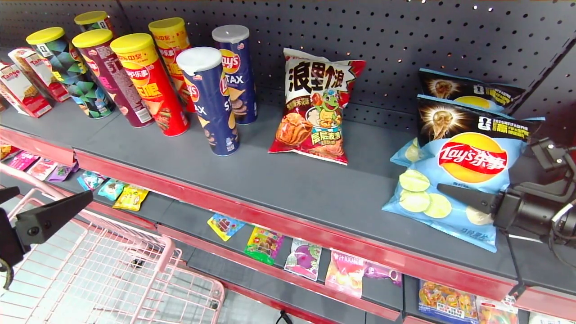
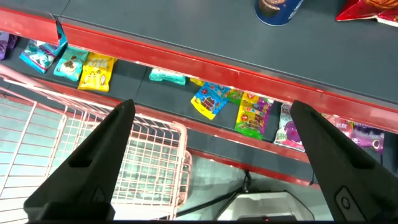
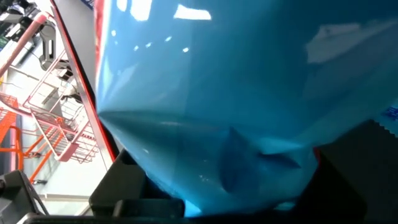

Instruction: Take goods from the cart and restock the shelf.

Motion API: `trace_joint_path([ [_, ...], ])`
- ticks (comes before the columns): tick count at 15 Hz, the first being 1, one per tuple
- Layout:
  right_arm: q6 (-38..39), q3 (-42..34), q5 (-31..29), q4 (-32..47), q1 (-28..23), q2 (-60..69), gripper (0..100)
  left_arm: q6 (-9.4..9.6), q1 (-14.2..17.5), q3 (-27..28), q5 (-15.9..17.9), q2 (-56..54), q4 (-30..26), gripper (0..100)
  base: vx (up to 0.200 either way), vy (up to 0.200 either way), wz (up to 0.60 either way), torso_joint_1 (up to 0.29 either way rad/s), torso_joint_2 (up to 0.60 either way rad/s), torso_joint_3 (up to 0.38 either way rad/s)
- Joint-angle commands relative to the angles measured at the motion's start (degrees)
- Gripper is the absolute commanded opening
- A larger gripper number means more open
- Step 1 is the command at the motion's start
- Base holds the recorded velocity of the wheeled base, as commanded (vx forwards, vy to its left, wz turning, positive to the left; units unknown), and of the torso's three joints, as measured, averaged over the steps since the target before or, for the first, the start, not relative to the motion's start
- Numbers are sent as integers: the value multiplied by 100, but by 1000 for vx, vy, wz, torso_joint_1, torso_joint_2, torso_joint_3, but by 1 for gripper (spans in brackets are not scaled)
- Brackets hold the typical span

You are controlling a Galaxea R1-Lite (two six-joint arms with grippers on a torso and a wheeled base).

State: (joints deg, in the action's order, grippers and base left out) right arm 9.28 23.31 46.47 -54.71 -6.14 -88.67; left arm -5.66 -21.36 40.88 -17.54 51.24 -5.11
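Since it should lean on the twin bag beyond our right gripper, we clamp the puffy light-blue plastic chip bag between its fingers on the grey metal shelf.

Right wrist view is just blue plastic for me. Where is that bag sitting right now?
Observer: The blue chip bag stands on the upper shelf, toward its right side, with the right end effector gripping its lower part.
Operator: Anything behind it?
Observer: A second blue bag stands right behind it, and the two look to be touching.
Operator: And the other arm?
Observer: The left end effector is open, above the pink cart.
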Motion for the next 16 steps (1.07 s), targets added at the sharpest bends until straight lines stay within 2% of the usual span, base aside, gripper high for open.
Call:
trace_joint_path([
  [1, -5, 25, -6, -4, -1, -80, 0, -6, 0, -1, -4, 9, 1, 100, 0, 0, 0, 0, 0, 0],
  [6, 74, 7, -15, -294, -27, -159, 0, -6, 0, -18, -4, 9, -8, 100, 0, 0, 0, 0, 0, 0],
  [14, 153, -11, -15, -347, -36, -168, 0, -6, 0, -27, -4, 9, -8, 100, 0, 0, 0, 0, 0, 0],
  [15, 162, -11, -15, -347, -36, -168, 100, -6, 0, -27, -4, 9, -8, 100, 0, 0, 0, 0, 0, 0],
  [16, 180, -2, -24, -338, -36, -168, 100, -6, 0, -27, -4, 9, -8, 100, 0, 0, 0, 0, 0, 0],
])
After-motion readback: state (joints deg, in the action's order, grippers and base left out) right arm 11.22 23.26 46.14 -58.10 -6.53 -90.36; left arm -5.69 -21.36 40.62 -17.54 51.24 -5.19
